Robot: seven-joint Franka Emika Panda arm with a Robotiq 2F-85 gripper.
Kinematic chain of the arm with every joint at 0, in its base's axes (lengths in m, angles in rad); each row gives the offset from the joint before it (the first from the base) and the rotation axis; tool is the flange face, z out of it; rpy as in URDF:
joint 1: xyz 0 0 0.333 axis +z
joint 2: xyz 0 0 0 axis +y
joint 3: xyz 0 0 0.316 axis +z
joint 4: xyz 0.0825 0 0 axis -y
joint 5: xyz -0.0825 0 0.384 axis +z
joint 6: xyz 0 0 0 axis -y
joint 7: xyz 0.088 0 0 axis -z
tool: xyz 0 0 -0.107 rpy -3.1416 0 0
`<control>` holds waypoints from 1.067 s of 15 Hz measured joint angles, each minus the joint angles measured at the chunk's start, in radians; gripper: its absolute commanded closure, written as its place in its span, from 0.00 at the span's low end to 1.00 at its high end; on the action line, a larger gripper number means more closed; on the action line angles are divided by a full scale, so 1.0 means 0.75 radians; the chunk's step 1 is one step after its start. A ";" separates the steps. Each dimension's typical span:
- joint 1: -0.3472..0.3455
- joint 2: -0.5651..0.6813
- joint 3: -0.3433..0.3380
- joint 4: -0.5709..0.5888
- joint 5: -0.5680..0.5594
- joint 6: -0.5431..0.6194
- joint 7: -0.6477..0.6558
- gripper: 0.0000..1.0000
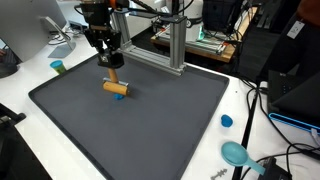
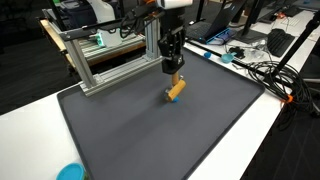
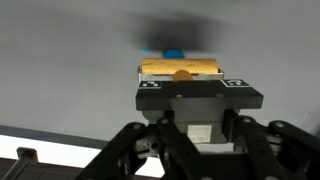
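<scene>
My gripper [image 1: 108, 62] hangs over the far left part of a dark grey mat [image 1: 150, 125] and also shows in the other exterior view [image 2: 173, 70]. It is shut on a short wooden stick that runs down to a horizontal wooden cylinder [image 1: 116, 88]; the cylinder also shows in the other exterior view [image 2: 176, 90]. The cylinder sits just above or on the mat; I cannot tell if it touches. A small blue thing [image 1: 118, 97] lies right under it. In the wrist view the cylinder [image 3: 180, 67] lies crosswise just past the gripper body, with the blue thing [image 3: 175, 52] behind it.
An aluminium frame [image 1: 175, 45] stands at the mat's far edge and shows in both exterior views [image 2: 100, 60]. A blue cap [image 1: 227, 121], a teal round thing [image 1: 236, 153] and a teal cylinder [image 1: 58, 67] lie on the white table. Cables [image 2: 265, 70] lie beside the mat.
</scene>
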 measured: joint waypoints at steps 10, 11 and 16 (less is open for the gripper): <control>0.002 0.016 0.002 -0.012 -0.015 0.001 0.012 0.78; 0.002 0.017 0.004 -0.012 -0.015 0.001 0.012 0.78; 0.012 0.019 0.003 -0.011 -0.039 0.006 0.017 0.78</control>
